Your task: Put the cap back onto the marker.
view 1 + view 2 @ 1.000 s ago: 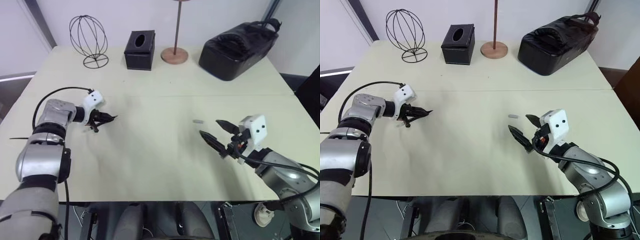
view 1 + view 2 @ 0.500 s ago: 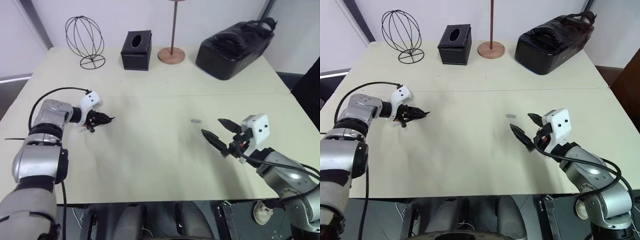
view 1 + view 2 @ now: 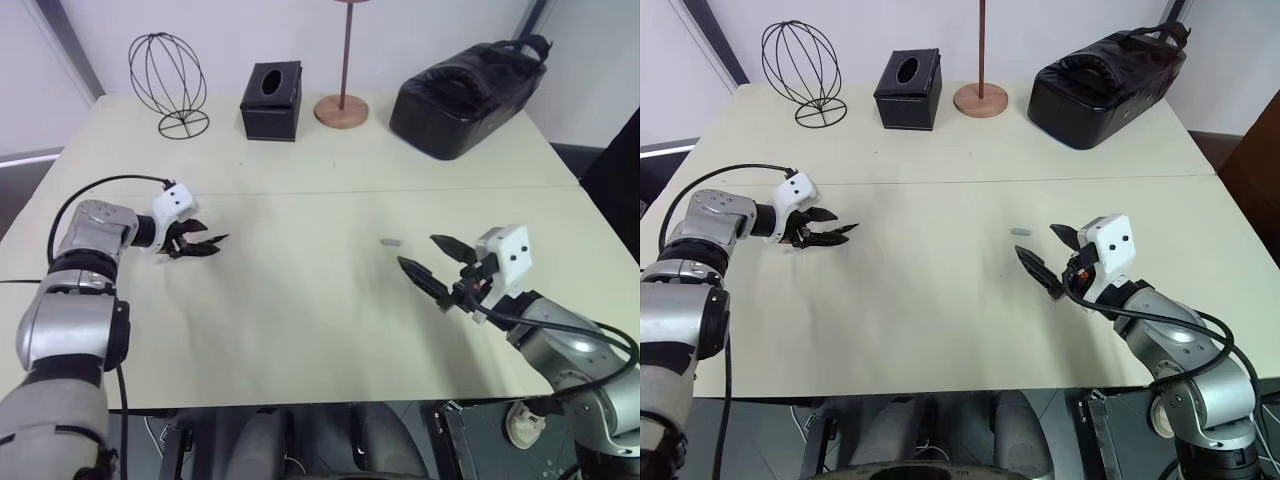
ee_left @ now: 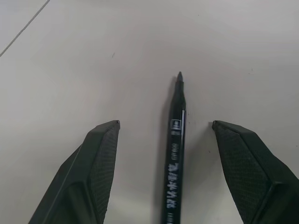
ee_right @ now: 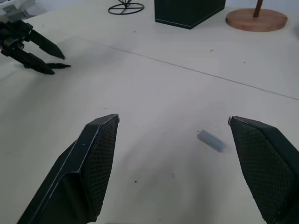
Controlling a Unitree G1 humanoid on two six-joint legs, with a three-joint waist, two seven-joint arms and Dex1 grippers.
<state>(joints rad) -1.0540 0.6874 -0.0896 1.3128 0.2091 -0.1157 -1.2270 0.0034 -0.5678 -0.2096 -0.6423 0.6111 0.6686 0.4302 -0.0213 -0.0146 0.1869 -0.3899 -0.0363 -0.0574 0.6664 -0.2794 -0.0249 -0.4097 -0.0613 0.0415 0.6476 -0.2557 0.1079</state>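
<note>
Marker (image 4: 175,154) lies on table (image 3: 300,300) between spread left jaws — right jaws also wide, cap (image 5: 210,140) lying ahead.

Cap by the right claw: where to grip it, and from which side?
Grip the cap across its short width, coming from above with one finger on each long side. It is a tiny cylinder lying flat on the table, apart from everything else, so only its rounded sides are reachable. The right claw is already open just short of it.
</note>
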